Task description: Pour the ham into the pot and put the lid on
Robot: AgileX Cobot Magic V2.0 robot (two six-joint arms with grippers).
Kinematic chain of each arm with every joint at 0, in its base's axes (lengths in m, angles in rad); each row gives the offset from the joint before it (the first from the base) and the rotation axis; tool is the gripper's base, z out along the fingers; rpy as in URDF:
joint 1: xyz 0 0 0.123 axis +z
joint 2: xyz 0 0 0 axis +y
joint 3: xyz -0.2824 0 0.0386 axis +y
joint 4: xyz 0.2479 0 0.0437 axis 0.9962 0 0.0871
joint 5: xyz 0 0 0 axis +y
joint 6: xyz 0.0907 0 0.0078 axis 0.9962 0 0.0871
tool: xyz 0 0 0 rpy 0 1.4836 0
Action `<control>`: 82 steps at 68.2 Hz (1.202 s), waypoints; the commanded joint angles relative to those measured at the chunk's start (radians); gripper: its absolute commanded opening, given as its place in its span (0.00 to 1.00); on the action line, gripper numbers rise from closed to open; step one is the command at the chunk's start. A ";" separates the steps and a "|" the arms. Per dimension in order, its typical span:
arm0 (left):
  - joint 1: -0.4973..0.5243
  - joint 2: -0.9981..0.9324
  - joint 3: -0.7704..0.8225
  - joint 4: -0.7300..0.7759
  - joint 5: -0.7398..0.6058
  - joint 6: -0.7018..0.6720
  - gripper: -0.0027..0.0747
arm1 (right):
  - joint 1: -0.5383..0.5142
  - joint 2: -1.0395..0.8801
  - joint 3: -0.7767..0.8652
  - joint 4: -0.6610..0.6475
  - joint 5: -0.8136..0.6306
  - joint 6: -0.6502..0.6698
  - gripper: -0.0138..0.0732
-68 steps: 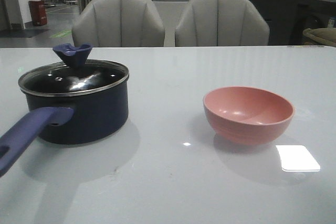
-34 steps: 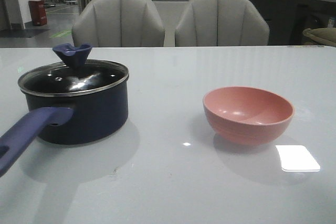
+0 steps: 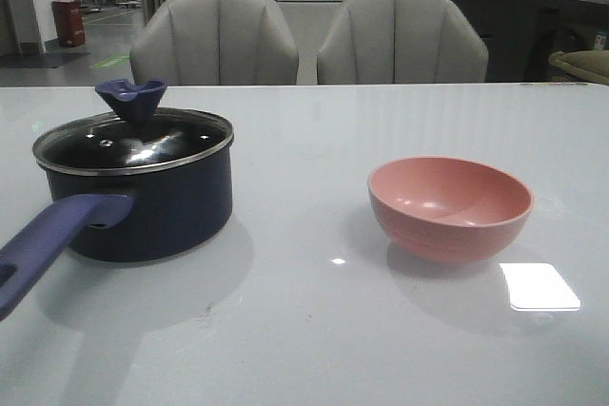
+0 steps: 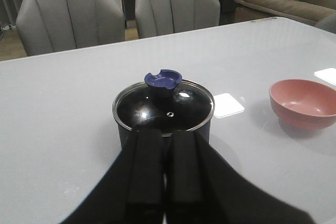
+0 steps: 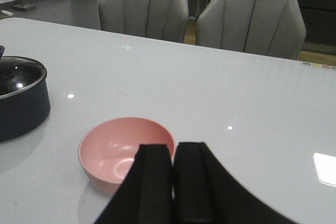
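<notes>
The navy pot [image 3: 152,208] stands at the left of the table with its purple-blue handle [image 3: 48,240] pointing toward me. The glass lid [image 3: 133,143] with its dark blue knob [image 3: 131,99] sits on the pot; both also show in the left wrist view, the pot [image 4: 205,129] and the lid [image 4: 164,109]. The pink bowl [image 3: 449,206] stands at the right and looks empty, also in the right wrist view [image 5: 126,150]. No ham shows. My left gripper [image 4: 167,135] is shut and empty, hanging short of the pot. My right gripper [image 5: 174,150] is shut and empty beside the bowl.
Two grey chairs [image 3: 214,40] [image 3: 402,40] stand behind the table's far edge. A bright light patch [image 3: 540,286] reflects on the glossy white table [image 3: 314,330] at the front right. Neither arm shows in the front view.
</notes>
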 commanded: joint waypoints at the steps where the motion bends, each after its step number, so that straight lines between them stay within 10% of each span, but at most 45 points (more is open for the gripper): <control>1: -0.003 0.014 -0.027 -0.012 -0.084 -0.002 0.18 | -0.001 0.006 -0.027 0.006 -0.087 -0.005 0.34; 42: 0.307 -0.088 0.393 0.112 -0.567 -0.123 0.18 | -0.001 0.006 -0.027 0.006 -0.087 -0.005 0.34; 82: 0.305 -0.089 0.393 0.112 -0.544 -0.123 0.18 | -0.001 0.006 -0.027 0.006 -0.088 -0.005 0.34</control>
